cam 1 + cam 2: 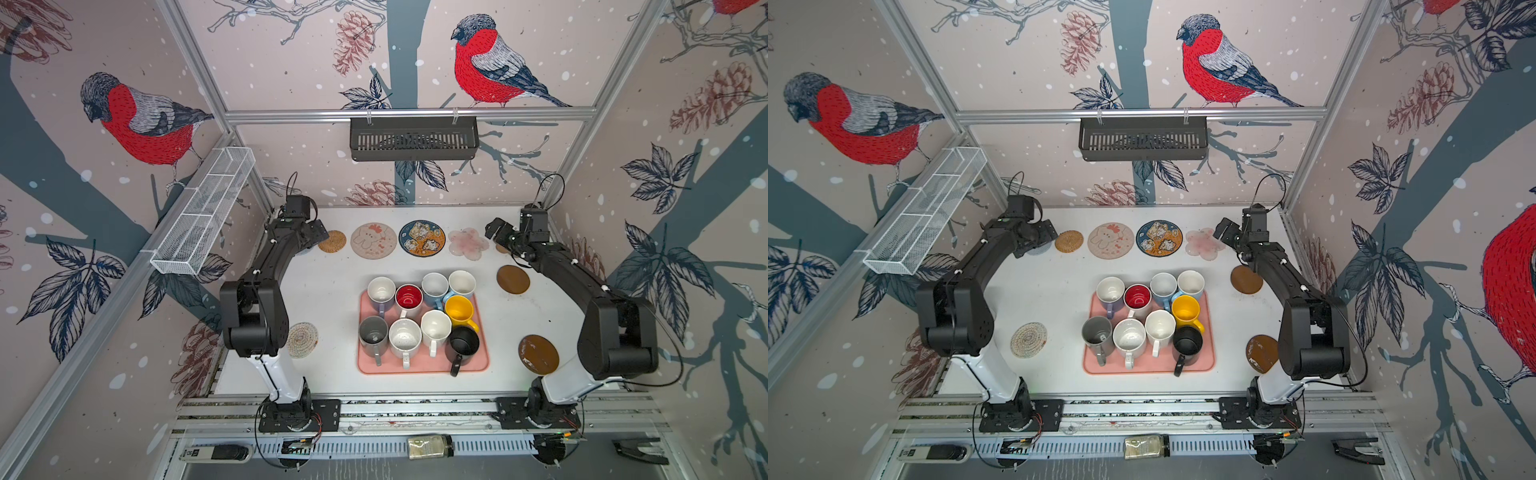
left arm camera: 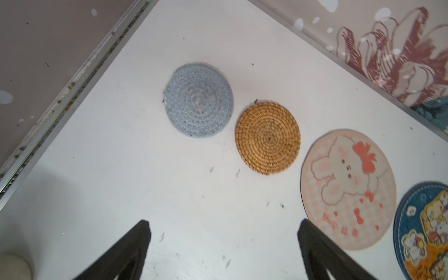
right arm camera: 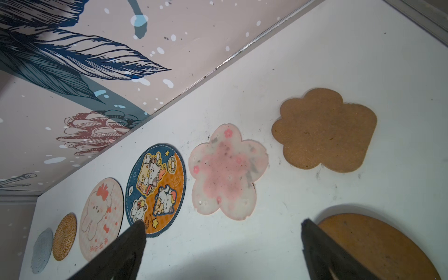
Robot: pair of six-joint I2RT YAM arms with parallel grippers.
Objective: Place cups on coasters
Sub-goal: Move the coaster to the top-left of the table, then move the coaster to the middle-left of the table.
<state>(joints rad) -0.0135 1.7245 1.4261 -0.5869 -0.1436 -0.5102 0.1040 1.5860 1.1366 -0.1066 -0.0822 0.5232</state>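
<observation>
Nine cups (image 1: 459, 309) on pink tray (image 1: 424, 366) | nine coasters (image 1: 373, 241) bare | left gripper (image 2: 224, 225), right gripper (image 3: 223, 224): jaws apart, empty

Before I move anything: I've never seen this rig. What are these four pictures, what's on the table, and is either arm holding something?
Two pictures look down on the table from overhead; the other two come from cameras on each arm's wrist. The machine is two black arms with pincer grippers. The left gripper and right gripper are both open and empty, by the far corners. Nine mugs, the yellow mug among them, crowd the pink tray. Bare coasters lie around, including straw round, pink flower, cloud shape, grey round, cream round, two brown discs.
</observation>
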